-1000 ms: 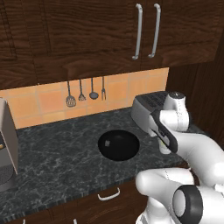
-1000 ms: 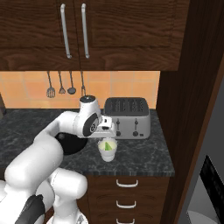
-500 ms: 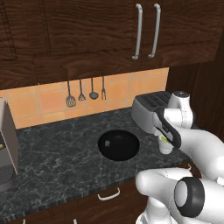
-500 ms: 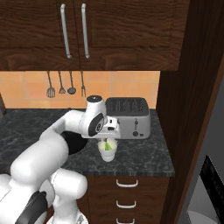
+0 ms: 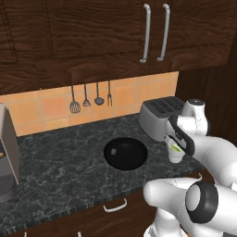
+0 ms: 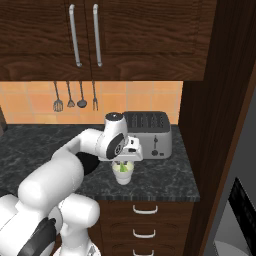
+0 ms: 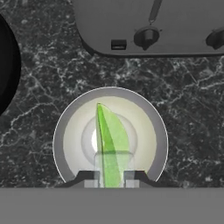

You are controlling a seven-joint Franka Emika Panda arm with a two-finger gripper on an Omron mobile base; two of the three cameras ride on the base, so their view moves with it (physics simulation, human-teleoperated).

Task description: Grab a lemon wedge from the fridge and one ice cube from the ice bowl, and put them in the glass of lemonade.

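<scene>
Two-finger gripper (image 7: 110,177) pinched tight on the clear ice cube, held directly over the small whitish tapered glass of lemonade (image 7: 65,140) beside the silver toaster (image 6: 148,134). Wedge judged light, soft, likely slippery; already in the glass. Wide black ice bowl (image 5: 125,153) sits nearby.

You're looking at an arm (image 6: 60,175) with glossy white shells throughout: fat, rounded link covers, smooth, no visible screws, cables or markings. Joints show as dark grey to black discs and rings set between the white segments; one big dark round cap (image 5: 202,202) sits on the near link in the left base view, another at the lower left in the right base view. The wrist ends in a white cylinder with a small grey cap on top. The hand body is a white block with a dark band. The gripper (image 7: 109,177) has two small fingertips (image 7: 89,178), dark with paler pads.
</scene>
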